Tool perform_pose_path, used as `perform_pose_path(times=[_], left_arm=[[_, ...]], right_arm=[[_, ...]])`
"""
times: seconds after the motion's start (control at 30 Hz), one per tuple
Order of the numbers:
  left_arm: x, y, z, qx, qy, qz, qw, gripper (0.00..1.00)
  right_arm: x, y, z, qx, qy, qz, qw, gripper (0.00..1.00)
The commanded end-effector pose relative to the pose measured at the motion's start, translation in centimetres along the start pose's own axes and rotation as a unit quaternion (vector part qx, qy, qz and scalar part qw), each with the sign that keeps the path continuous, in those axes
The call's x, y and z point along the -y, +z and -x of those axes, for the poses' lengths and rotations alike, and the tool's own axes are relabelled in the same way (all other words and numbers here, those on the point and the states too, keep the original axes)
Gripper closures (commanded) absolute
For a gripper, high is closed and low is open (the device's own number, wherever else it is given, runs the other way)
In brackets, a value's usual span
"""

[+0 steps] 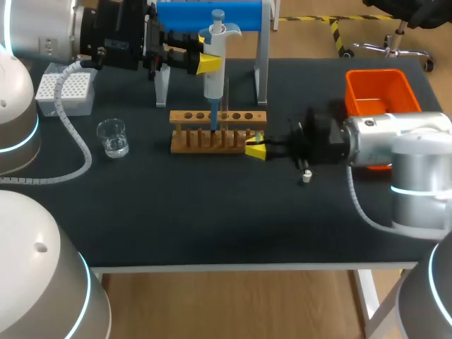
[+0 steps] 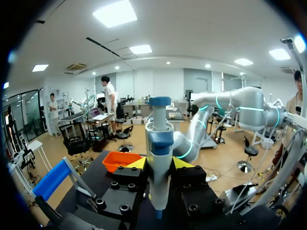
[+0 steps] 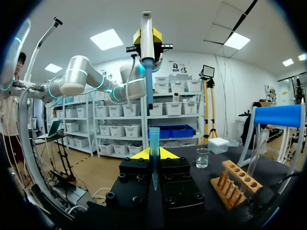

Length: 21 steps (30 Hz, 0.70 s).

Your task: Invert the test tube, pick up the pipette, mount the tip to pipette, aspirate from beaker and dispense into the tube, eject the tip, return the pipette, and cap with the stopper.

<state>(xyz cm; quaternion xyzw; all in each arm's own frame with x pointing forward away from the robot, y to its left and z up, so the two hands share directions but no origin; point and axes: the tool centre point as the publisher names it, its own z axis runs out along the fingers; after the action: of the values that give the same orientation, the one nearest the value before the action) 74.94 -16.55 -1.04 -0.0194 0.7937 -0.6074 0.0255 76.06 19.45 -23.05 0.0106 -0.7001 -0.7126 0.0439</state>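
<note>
My left gripper (image 1: 206, 63) is shut on the white and blue pipette (image 1: 214, 53), held upright over the wooden rack (image 1: 217, 134). In the left wrist view the pipette (image 2: 159, 158) stands between the yellow fingers of that gripper (image 2: 158, 165). My right gripper (image 1: 256, 150) is at the rack's right end. It (image 3: 154, 154) is shut on a translucent blue pipette tip (image 3: 153, 136), wide end up. The pipette (image 3: 147, 48) hangs ahead of and above the tip, apart from it. A clear test tube (image 1: 225, 99) stands in the rack. The beaker (image 1: 112, 137) sits at the left.
A white tip box (image 1: 67, 92) is at the back left. The blue-topped pipette stand (image 1: 209, 14) rises behind the rack. An orange bin (image 1: 378, 92) is at the back right. A small white stopper (image 1: 305, 177) lies beside my right wrist.
</note>
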Motion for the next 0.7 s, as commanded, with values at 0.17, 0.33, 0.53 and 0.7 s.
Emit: perform_pose_path(times=[0.17, 0.33, 0.53, 0.7], left_arm=[[0.0, -0.1, -0.1, 0.001, 0.000, 0.001, 1.000, 1.00], [0.0, -0.1, -0.1, 0.001, 0.000, 0.001, 1.000, 1.00], [0.0, -0.1, -0.1, 0.001, 0.000, 0.001, 1.000, 1.00], [0.0, -0.1, -0.1, 0.001, 0.000, 0.001, 1.000, 1.00]], right_arm=[[-0.1, 3.6, 0.0, 0.002, -0.001, 0.006, 1.000, 1.00], [-0.1, 5.3, -0.1, -0.004, -0.002, 0.008, 1.000, 1.00], [0.1, 6.6, -0.4, -0.013, -0.004, 0.002, 1.000, 1.00], [0.1, 6.7, -0.4, -0.013, -0.003, 0.003, 1.000, 1.00]])
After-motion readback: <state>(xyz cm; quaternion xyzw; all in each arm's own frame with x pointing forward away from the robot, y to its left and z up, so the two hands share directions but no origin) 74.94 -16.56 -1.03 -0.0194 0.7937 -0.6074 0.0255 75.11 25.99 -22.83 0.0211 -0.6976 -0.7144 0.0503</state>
